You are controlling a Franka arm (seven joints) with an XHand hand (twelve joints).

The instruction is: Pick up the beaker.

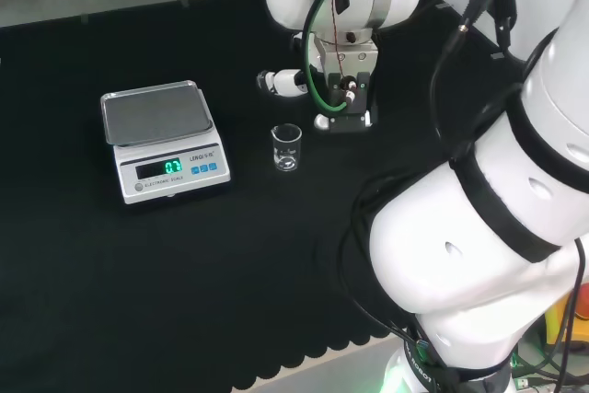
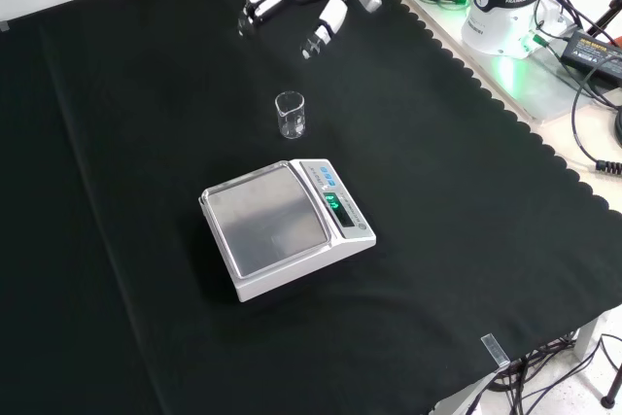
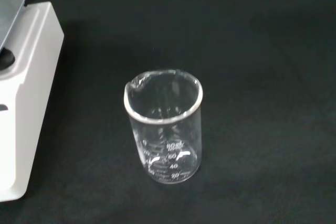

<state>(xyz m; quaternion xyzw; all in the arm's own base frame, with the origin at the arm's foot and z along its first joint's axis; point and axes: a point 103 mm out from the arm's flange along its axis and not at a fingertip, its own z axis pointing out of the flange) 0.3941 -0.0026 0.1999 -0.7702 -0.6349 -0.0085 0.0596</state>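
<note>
A small clear glass beaker [image 1: 286, 146] stands upright on the black cloth; in the front view the beaker [image 2: 290, 115] is just beyond the scale, and in the wrist view the beaker [image 3: 164, 126] looks empty, with printed graduations. The hand [image 2: 309, 2] hovers at the far edge of the front view, well beyond the beaker, fingers spread and relaxed, holding nothing. From the head camera, part of the hand [image 1: 293, 83] shows to the upper right of the beaker, apart from it.
A white digital scale [image 1: 164, 139] with a steel pan stands left of the beaker in the head view, and the scale [image 2: 284, 226] is nearer than it in the front view. The scale's side [image 3: 23, 98] shows in the wrist view. Cables and boxes [image 2: 544, 17] lie off the cloth.
</note>
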